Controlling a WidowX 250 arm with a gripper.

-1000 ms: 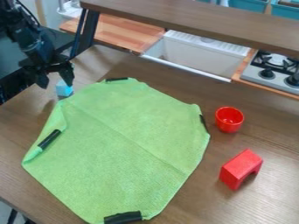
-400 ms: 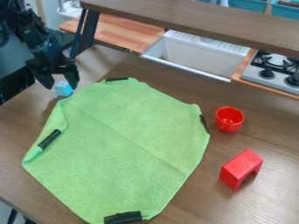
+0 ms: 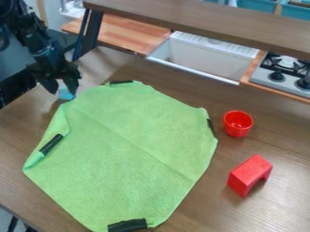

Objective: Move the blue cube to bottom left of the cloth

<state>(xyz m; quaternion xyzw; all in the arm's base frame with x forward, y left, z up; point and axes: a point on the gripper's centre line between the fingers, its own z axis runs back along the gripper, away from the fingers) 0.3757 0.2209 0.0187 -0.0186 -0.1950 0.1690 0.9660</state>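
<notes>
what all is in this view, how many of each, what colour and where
cube: 1, light blue, on the table by the cloth's upper left edge
cloth: 1, green, spread on the table
strips: 4, black, along the cloth's edges
cup: 1, red, right of the cloth
arch block: 1, red, below the cup in view
table: 1, brown, under these
shelf: 1, brown, across the top
board: 1, light wood, left of the sink
sink: 1, white, behind the table
stove: 1, grey and black, right edge
bins: at least 2, teal, top right
arm: 1, black, upper left
claw: 1, black, at the cube
</notes>
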